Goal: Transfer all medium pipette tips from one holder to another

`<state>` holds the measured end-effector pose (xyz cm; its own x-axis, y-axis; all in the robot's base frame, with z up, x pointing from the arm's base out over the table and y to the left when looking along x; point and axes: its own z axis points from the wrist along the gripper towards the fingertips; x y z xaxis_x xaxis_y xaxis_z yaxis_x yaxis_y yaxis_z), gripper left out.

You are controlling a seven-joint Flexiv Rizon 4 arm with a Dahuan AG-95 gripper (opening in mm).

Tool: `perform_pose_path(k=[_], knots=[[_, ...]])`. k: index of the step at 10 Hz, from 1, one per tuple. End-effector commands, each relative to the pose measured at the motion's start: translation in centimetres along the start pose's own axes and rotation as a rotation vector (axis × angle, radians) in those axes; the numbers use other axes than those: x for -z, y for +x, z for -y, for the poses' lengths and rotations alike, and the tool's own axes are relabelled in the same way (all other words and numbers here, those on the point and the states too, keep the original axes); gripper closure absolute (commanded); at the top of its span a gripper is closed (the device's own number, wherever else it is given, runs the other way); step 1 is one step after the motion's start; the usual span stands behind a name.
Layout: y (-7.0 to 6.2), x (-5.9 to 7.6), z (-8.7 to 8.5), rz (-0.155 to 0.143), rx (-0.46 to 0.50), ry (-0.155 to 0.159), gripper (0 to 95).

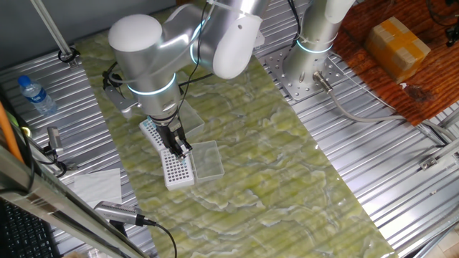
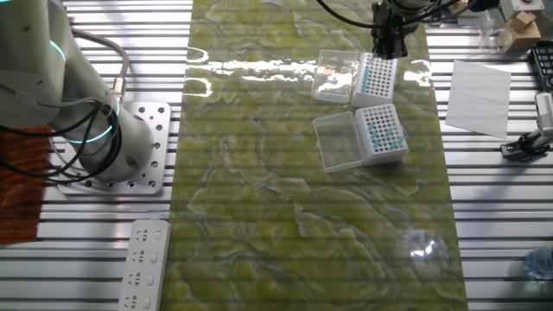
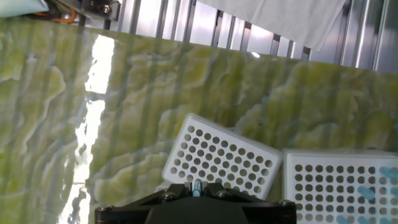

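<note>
The green-and-yellow marbled mat [image 2: 302, 190] covers the middle of the ribbed metal table [image 2: 501, 225], and all the work sits at one end of it. There two white grid-topped tip holders lie close side by side, each with its clear hinged plastic lid [image 2: 338, 142] folded open flat beside it — out of the way, I judge, so the arm can come straight down on the holes. The holder under the arm [image 2: 378, 78] carries rows of the medium pipette tips [image 2: 366, 82], small light-blue dots along one side of its grid; the other holder [image 2: 381, 132] has a looser scatter of blue tips, so the transfer looks partly done. The black two-finger gripper [image 1: 179, 149] hangs just above the holders, and in the hand view it is clenched on a single light-blue tip [image 3: 197, 185] that shows between the finger ends. Round about lie a sheet of white paper [image 2: 478, 97], a plastic water bottle [image 1: 36, 95] and a white power strip [image 2: 144, 266], all well apart on the table; nothing stands between the gripper and the grids.
</note>
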<state>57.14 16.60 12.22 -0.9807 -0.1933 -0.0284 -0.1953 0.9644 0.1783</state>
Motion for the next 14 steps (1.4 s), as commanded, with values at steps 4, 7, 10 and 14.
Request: perform_pose_path(k=[4, 7, 10, 14], knots=[[-0.1, -0.5, 0.1, 0.001, 0.072, 0.011, 57.0], [0.0, -0.5, 0.2, -0.009, 0.118, 0.027, 57.0], [0.3, -0.3, 2.1, -0.057, 0.336, 0.138, 57.0], [0.9, 0.5, 6.5, -0.085, 0.502, 0.150, 57.0]])
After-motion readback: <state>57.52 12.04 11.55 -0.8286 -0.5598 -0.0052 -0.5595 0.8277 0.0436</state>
